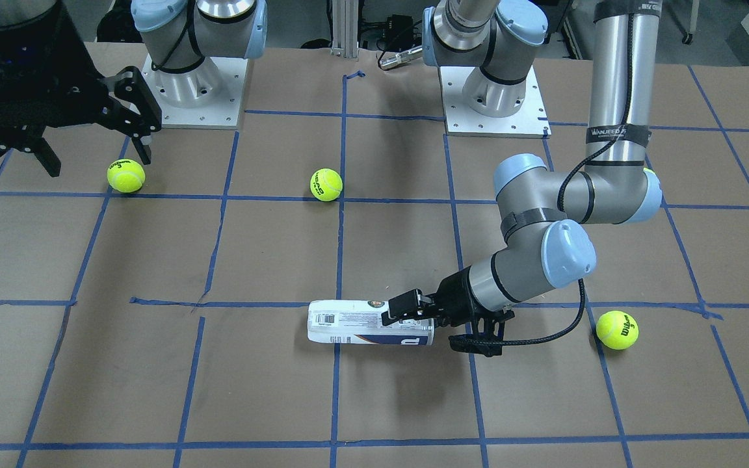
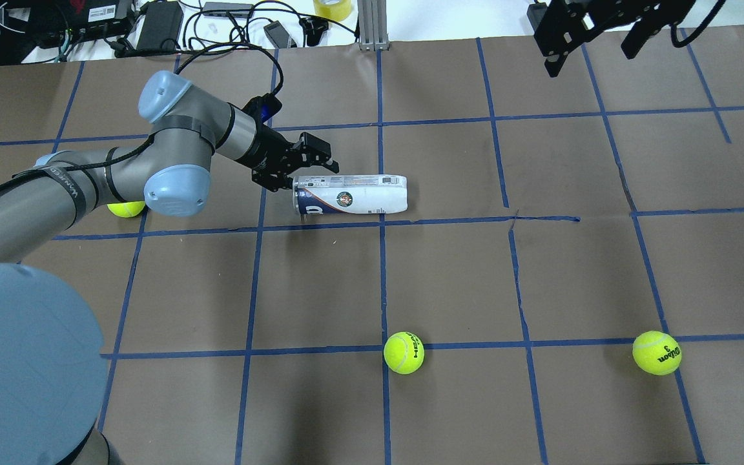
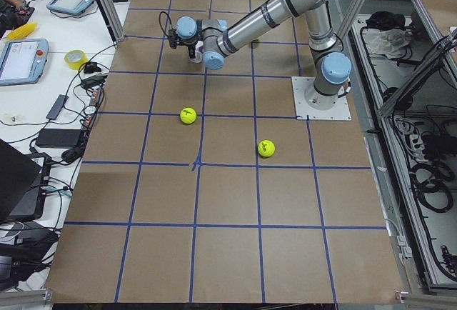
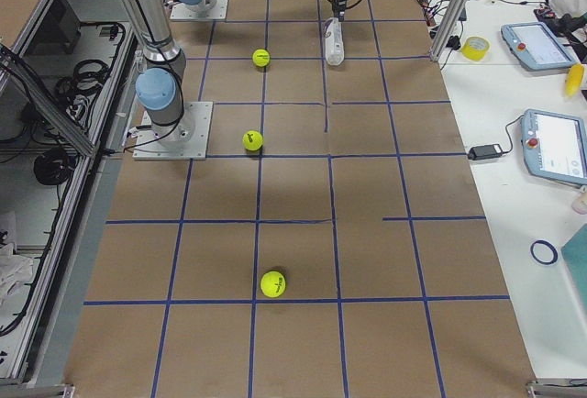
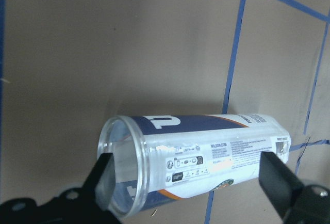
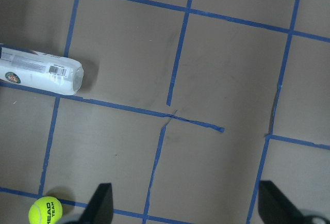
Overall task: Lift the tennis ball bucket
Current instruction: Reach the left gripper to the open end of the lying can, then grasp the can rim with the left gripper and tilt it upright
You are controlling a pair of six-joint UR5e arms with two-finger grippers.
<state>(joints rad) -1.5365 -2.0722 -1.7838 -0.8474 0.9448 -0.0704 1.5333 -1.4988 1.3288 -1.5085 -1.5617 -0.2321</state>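
Observation:
The tennis ball bucket (image 2: 356,194) is a clear tube with a white and navy label. It lies on its side on the brown table, near the middle; it also shows in the front view (image 1: 355,323) and the right wrist view (image 6: 38,72). My left gripper (image 2: 307,174) is open at the tube's open end, one finger on each side of the tube (image 5: 206,157). In the front view the left gripper (image 1: 413,313) sits low at that end. My right gripper (image 2: 595,45) is open and empty, raised far from the tube, and also shows in the front view (image 1: 98,146).
Five yellow-green tennis balls lie loose on the table: two by my left elbow (image 2: 125,208), one in the near middle (image 2: 403,352), two at the near right (image 2: 657,352). Cables and gear line the table's far edge (image 2: 217,19). Blue tape marks a grid.

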